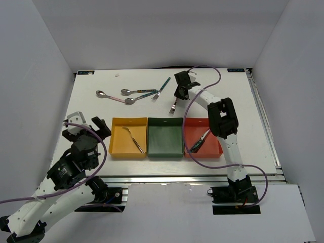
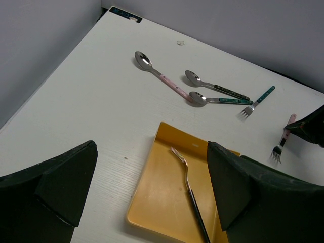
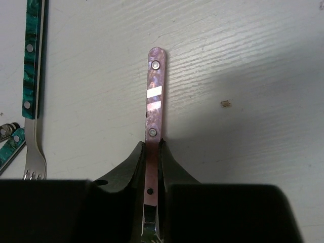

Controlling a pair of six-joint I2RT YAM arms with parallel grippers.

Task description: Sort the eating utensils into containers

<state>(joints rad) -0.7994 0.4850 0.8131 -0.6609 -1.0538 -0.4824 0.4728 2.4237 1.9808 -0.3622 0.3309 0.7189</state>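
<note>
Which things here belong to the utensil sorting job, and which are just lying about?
Job: pink-handled fork in the shut right gripper; pink-handled spoon; teal-handled spoon; black-handled spoon; teal-handled fork; dark-handled fork in the yellow tray; utensil in the red tray; green tray.
Lying about: pale scrap near the far edge; tiny crumb beside the held fork.

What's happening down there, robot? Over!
Right gripper: jaws shut on pink-handled fork. Left gripper: jaws open, empty. Teal fork beside it, not touching.
</note>
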